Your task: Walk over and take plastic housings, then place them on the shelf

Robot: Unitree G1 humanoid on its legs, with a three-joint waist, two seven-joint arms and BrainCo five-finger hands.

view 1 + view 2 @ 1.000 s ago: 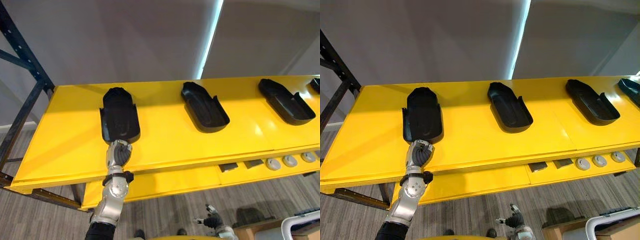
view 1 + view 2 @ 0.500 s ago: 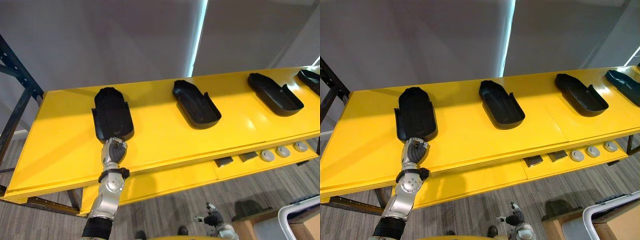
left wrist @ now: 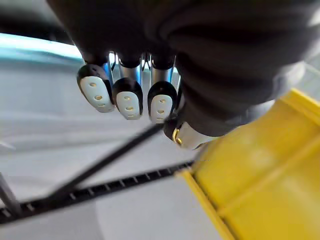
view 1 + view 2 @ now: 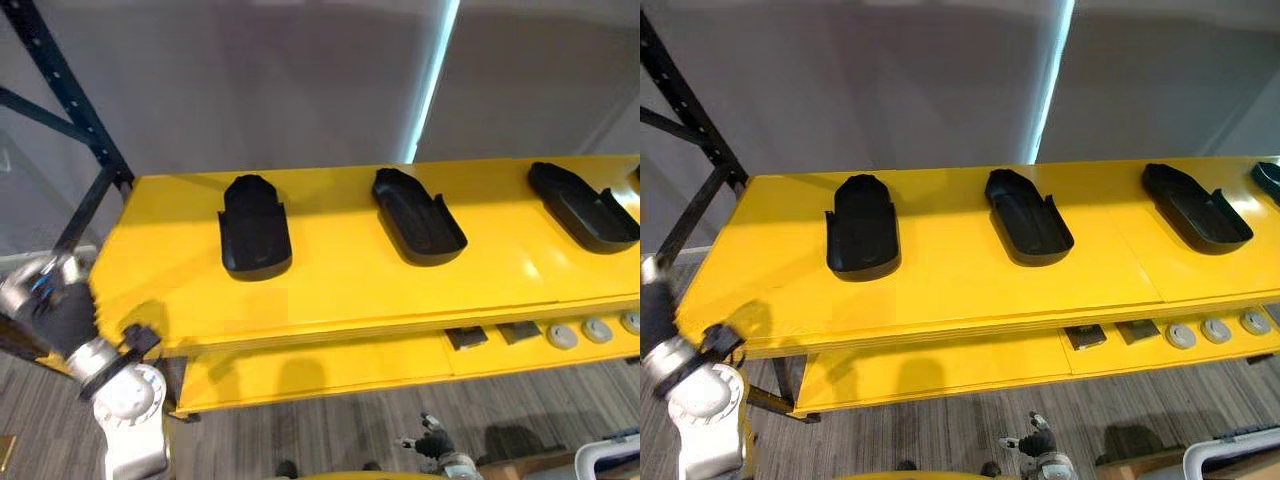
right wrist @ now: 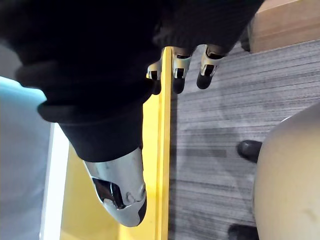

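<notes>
Four dark plastic housings lie in a row on the yellow shelf: one on the left, one in the middle, one on the right and one partly cut off at the picture's right edge. My left hand hangs off the shelf's front left corner, well clear of the left housing. In the left wrist view its fingers are curled and hold nothing. My right hand hangs low over the floor below the shelf, its fingers relaxed and empty.
A lower yellow level carries grey round discs and small dark blocks. A black rack upright stands at the shelf's left end. A pale bin sits on the floor at the lower right.
My left hand has drawn back from the left housing's near end, to the left past the shelf's left end. The housing stays on the shelf. The camera has shifted.
</notes>
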